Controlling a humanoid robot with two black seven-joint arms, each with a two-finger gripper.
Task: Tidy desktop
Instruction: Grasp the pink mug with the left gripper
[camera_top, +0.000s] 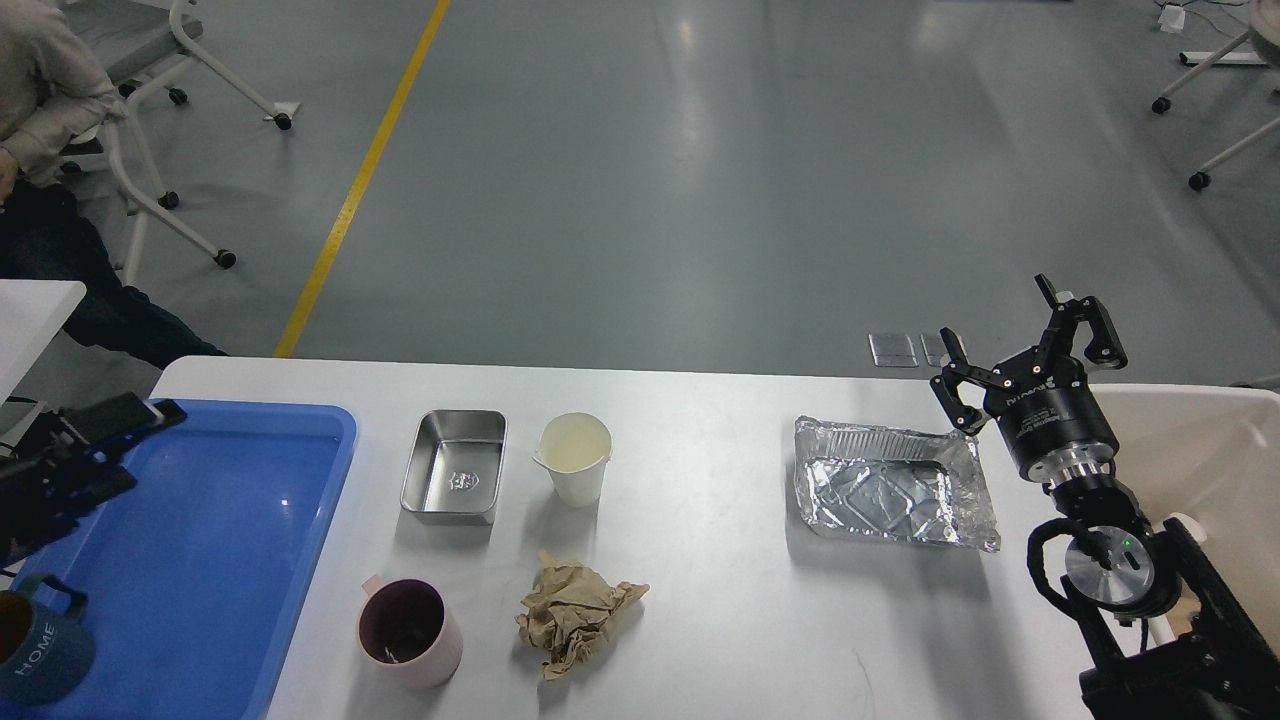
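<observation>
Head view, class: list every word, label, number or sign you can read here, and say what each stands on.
"HOME": on the dark blue mug at the near left corner of the blue plastic tray.
Embossed emblem in the rectangular steel tin: too small to read.
White print on the right gripper's black body: too blurred to read.

On the white surface (720, 600) stand a steel tin (453, 466), a paper cup (574, 458), a pink mug (408, 633), crumpled brown paper (576, 617) and a foil tray (893, 483). The right pincer (1020, 352) hovers spread just beside the foil tray. A blue tray (200, 560) holds a dark mug (35, 645).
</observation>
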